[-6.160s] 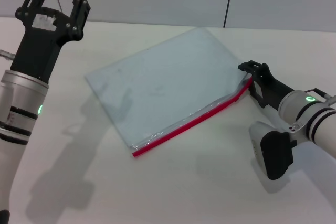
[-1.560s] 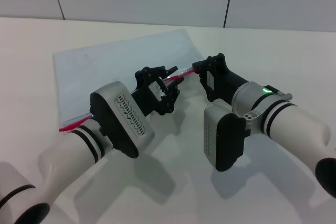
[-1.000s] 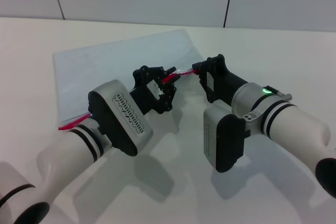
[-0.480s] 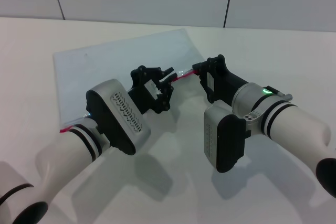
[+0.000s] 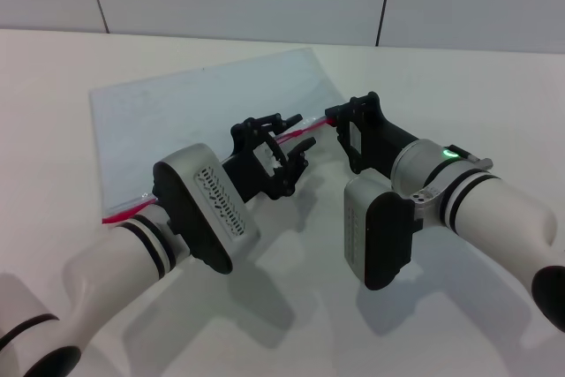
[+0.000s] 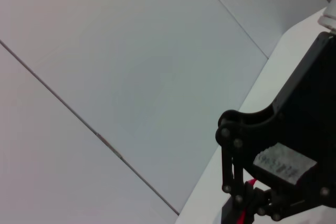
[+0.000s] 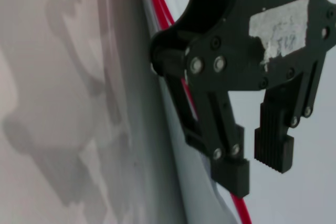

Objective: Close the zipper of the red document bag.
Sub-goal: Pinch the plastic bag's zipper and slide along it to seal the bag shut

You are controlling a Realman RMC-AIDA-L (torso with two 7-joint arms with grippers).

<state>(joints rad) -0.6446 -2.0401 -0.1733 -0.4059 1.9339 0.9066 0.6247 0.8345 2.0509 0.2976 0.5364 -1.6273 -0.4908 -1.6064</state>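
Tools: left tool (image 5: 284, 140) apart astride zipper (image 5: 291, 137); right tool (image 5: 337, 117) clamps it.

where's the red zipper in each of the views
Head view: the zipper runs along the document bag's near edge, between both grippers.
Left wrist view: only a red sliver beneath a black gripper.
Right wrist view: a red line passing behind the left gripper.
Shared landmark: the left gripper.
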